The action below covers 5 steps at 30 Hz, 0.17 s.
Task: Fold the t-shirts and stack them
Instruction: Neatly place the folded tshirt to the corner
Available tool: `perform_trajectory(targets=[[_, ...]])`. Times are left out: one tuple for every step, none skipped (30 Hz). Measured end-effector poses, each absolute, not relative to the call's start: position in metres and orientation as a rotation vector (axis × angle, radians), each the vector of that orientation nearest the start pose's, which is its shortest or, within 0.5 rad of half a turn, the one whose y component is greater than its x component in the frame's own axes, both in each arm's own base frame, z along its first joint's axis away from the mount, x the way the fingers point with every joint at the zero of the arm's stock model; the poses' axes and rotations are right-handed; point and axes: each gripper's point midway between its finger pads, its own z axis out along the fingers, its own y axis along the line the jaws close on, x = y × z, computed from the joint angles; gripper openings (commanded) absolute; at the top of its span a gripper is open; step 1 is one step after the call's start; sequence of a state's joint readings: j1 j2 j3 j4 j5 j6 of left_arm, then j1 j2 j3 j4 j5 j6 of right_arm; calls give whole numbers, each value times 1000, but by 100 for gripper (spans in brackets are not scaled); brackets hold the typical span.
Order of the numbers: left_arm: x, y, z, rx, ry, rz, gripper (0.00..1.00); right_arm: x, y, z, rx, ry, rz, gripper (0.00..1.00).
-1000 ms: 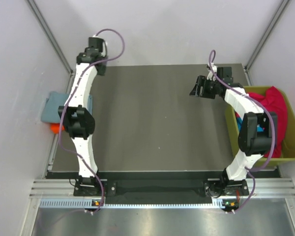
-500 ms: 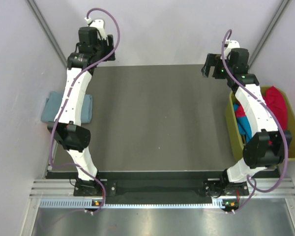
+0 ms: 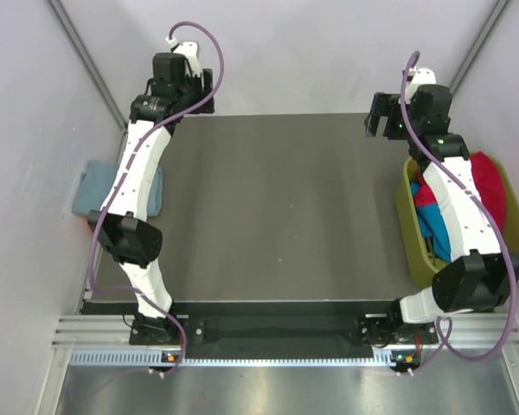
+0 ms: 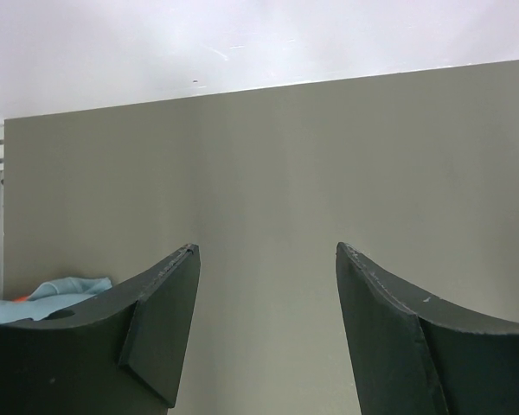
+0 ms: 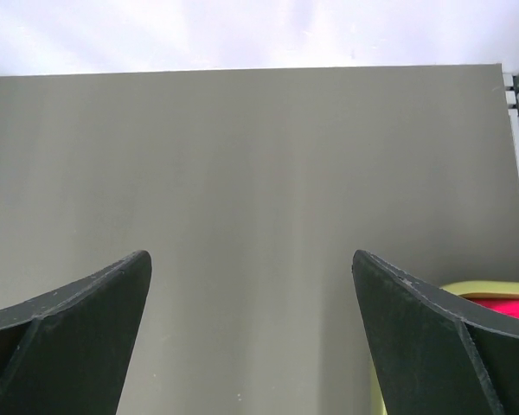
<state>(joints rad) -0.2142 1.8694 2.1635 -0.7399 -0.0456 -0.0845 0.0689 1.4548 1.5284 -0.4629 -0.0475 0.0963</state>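
A folded grey-blue t-shirt lies on the table's left edge; its corner shows in the left wrist view with a speck of orange-red cloth beside it. A crimson-pink t-shirt and a teal t-shirt lie crumpled in the olive-green bin at the right. My left gripper is raised over the table's back left corner, open and empty. My right gripper is raised over the back right corner, open and empty.
The dark grey table top lies between the arms. White walls and slanted metal posts close in the back corners. The bin's rim and crimson cloth show at the lower right of the right wrist view.
Both arms have stretched up and back. The right gripper moved from over the table to the back right corner; the left gripper rose at the back left corner. Both stayed open.
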Motion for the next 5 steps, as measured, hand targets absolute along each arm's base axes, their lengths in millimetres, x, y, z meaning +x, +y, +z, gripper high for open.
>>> perform_trajectory(targets=[[511,-106,349,101,2016,-144,69,442,43,321,-4,1963,154,100],[511,-106,349,101,2016,-144,69,442,43,321,-4,1963,154,100],[511,-106,349,102,2017,-144,69,442,43,320,-3,1964,153,100],[511,-106,349,102,2016,-144,69,442,43,320,-3,1965,153,100],[511,-106,349,102,2016,-144,69,442,43,320,-3,1965,153,100]])
